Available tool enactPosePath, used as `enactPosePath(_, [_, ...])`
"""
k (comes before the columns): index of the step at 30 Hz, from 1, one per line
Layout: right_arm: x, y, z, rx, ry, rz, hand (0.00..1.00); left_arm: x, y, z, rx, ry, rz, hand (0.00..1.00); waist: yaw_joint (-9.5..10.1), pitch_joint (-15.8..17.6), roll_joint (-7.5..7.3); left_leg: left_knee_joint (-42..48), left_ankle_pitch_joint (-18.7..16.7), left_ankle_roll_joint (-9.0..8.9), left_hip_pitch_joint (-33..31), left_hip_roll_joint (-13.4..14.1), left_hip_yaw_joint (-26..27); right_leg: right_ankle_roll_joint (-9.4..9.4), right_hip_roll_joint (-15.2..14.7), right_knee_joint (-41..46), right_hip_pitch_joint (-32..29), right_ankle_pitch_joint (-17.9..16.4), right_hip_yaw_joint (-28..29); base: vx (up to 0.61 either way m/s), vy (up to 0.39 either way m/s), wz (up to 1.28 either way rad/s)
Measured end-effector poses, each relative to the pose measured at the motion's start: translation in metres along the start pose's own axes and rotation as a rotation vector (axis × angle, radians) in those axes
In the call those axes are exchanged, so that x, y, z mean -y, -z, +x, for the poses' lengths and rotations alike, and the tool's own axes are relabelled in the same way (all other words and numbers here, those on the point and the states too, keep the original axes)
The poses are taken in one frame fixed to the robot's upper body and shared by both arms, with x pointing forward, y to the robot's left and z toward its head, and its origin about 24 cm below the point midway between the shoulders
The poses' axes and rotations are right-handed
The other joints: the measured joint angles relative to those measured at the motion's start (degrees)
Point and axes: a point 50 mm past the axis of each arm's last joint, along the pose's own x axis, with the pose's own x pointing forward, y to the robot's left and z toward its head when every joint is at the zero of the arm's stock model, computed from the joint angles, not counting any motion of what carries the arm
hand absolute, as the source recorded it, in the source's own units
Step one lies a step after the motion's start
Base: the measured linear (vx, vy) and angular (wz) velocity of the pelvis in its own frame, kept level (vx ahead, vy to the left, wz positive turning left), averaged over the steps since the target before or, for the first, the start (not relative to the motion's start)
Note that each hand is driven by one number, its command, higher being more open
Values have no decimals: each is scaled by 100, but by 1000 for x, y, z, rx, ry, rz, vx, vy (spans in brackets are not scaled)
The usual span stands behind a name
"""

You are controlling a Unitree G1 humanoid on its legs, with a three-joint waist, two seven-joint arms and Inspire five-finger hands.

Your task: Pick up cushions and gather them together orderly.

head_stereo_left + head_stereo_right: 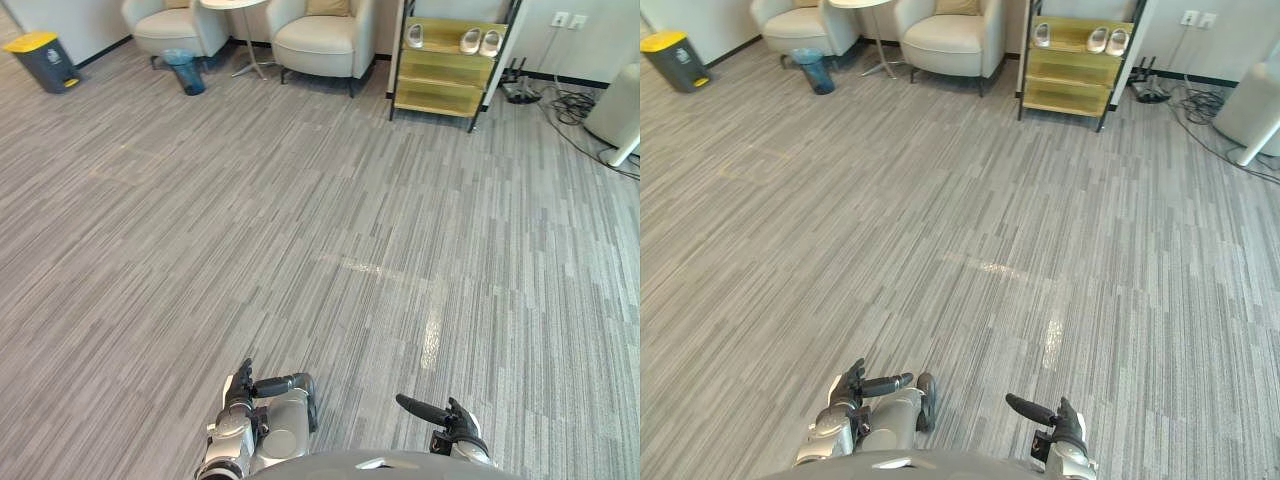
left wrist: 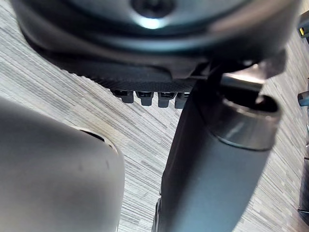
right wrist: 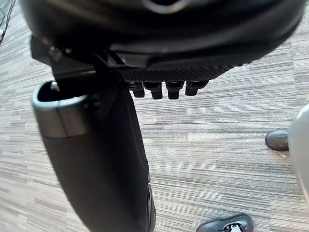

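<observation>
Both the left hand [image 1: 240, 392] and the right hand [image 1: 455, 425] are hanging low with relaxed, empty fingers, while a tan cushion [image 1: 328, 7] is lying on the far armchair [image 1: 318, 42], so walking there seems needed.

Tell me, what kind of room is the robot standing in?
Probably a lounge or waiting room. Two cream armchairs stand beside a small round table, a shelf rack holds shoes, and grey carpet covers the floor. One armchair holds a tan cushion.
</observation>
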Motion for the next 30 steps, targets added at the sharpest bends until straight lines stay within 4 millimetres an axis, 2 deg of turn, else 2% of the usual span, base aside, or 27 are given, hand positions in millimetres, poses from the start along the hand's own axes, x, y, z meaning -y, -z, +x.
enactPosePath(1, [-3,3,-1,-7,-8,3,100,-1,-1,0,1,-1,4,100,-1,-73,-115,163,-256,98,37,-56,173,23,-184,511,-229,-8,204,538,232,-41])
enactPosePath(2, [-3,5,-1,-12,-15,2,100,-4,1,0,-4,-8,7,100,20,-102,-180,345,-587,186,194,-119,309,84,-335,1534,-575,-2,335,703,323,-47])
enactPosePath(3, [-4,3,-2,-3,-18,3,100,-7,1,1,-13,-13,14,100,-6,-53,-266,402,-910,277,545,-232,386,450,-514,3321,-1223,311,454,583,272,-33])
enactPosePath(4, [-4,2,-2,2,-20,3,100,-7,0,1,-14,-15,15,100,-6,-30,-291,398,-981,279,672,-268,409,529,-565,3804,-1418,410,474,557,232,-18])
enactPosePath(5, [-2,-2,-1,18,-21,3,100,-8,4,1,-34,-18,20,100,-31,37,-285,336,-1221,290,1186,-339,427,502,-725,5026,-1929,402,378,515,153,-9])
enactPosePath(6, [2,-2,-1,23,-14,-1,100,-8,7,1,-46,-16,25,100,-80,17,-219,103,-1325,280,1615,-340,427,454,-801,5310,-2345,372,63,493,127,-4])
enactPosePath(8, [4,-2,-1,34,-12,0,100,-7,9,1,-52,-11,32,100,-85,10,-211,-211,-1371,294,1987,-320,403,369,-842,5089,-2732,324,-336,386,30,6])
enactPosePath(9, [6,-3,-1,37,-7,-6,100,-7,11,0,-63,-11,32,100,-93,25,-181,-512,-1356,248,2328,-267,392,211,-829,4510,-2986,229,-755,404,-40,4])
enactPosePath(12, [8,-5,0,49,3,10,100,-8,18,-1,-90,-14,34,100,-184,21,-138,-908,-1407,86,2752,-134,379,181,-522,2952,-3285,310,-1037,427,-106,8])
enactPosePath(13, [7,-8,0,54,3,25,100,-10,22,-2,-104,-17,38,100,-269,20,-122,-1020,-1485,-56,2921,-76,300,33,-238,2010,-3330,773,-899,628,-225,37])
enactPosePath(14, [9,-7,1,44,7,34,100,-8,29,-4,-130,-14,35,100,-343,-28,-58,-1048,-1527,-128,3032,2,152,-305,-51,1800,-3154,1264,-849,760,-277,31])
enactPosePath(15, [12,-8,2,45,15,21,100,-4,30,-4,-138,-5,29,100,-312,-85,111,-1027,-1477,-216,3032,166,74,-365,66,1752,-3092,1265,-888,564,-233,22])
enactPosePath(16, [15,-9,3,47,23,10,100,3,32,-5,-141,14,20,100,-300,-106,218,-1008,-1349,-274,3035,237,40,-418,118,1764,-3056,1161,-905,538,-233,9])
enactPosePath(18, [18,-9,3,42,32,13,100,8,34,-6,-147,24,12,100,-335,-136,300,-779,-1101,-281,3016,267,-102,-435,126,1652,-2844,1012,-1001,449,-231,25])
enactPosePath(20, [19,-4,2,27,34,4,100,8,26,-4,-120,26,13,100,-341,-117,288,958,-754,-274,2347,382,-348,-445,159,1147,-2228,875,-1113,425,-260,37])
enactPosePath(21, [20,-3,2,26,34,2,100,8,25,-4,-117,26,13,100,-337,-95,264,1281,-703,-248,2202,429,-377,-454,165,1082,-2146,854,-1120,358,-223,21])
enactPosePath(22, [20,-2,2,23,35,-3,100,7,23,-3,-105,24,26,100,-309,-81,303,2604,-785,-218,1568,666,-350,-483,235,858,-1760,829,-1146,238,-120,4])
enactPosePath(23, [20,-1,2,18,34,-2,100,6,22,-3,-102,22,31,100,-296,-69,282,2827,-970,-251,1322,747,-281,-482,241,691,-1496,829,-1139,219,-89,-1])
enactPosePath(24, [19,-1,2,17,34,-2,100,6,22,-3,-100,22,33,100,-287,-67,278,2795,-1016,-269,1262,762,-252,-482,238,644,-1426,829,-1126,186,-40,-22])
enactPosePath(26, [17,-2,2,21,27,1,100,8,15,-2,-70,27,34,100,-209,-56,247,1879,-1137,-297,1017,752,-183,-411,198,435,-1193,788,-994,149,34,-40])
enactPosePath(29, [18,0,1,15,32,1,100,9,14,-2,-64,36,55,100,-194,-55,240,698,-1014,-282,986,635,-270,-293,172,436,-1120,719,-915,146,116,-19])
enactPosePath(30, [23,4,0,5,47,4,100,12,14,-2,-65,43,54,100,-196,-94,305,-96,-233,-226,1024,513,-460,-143,221,526,-1127,620,-883,213,226,-4])
